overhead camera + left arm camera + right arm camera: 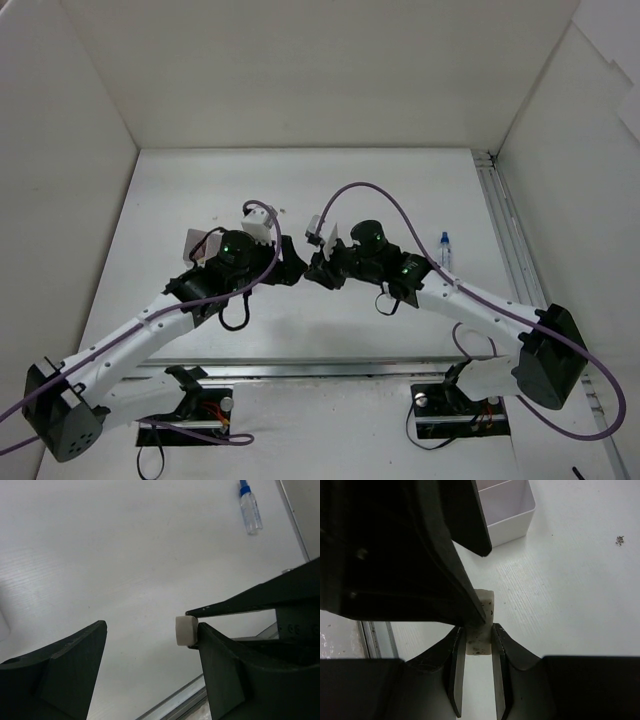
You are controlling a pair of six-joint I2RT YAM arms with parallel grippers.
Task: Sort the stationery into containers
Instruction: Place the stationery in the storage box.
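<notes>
White tabletop [570,580]; right hand [479,632] pinches off-white eraser [483,605]; left hand [151,626] gapes, touching it.

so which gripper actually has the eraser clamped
The right gripper: its fingers pinch the off-white eraser from both sides. The left gripper stands open, only one finger against it.

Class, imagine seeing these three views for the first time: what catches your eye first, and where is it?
At the middle of the table, the right end effector pinches a speckled off-white eraser, with the left end effector standing open right beside it. A white divided box sits to the left of them, and a small blue-capped bottle lies alone toward the right side.
</notes>
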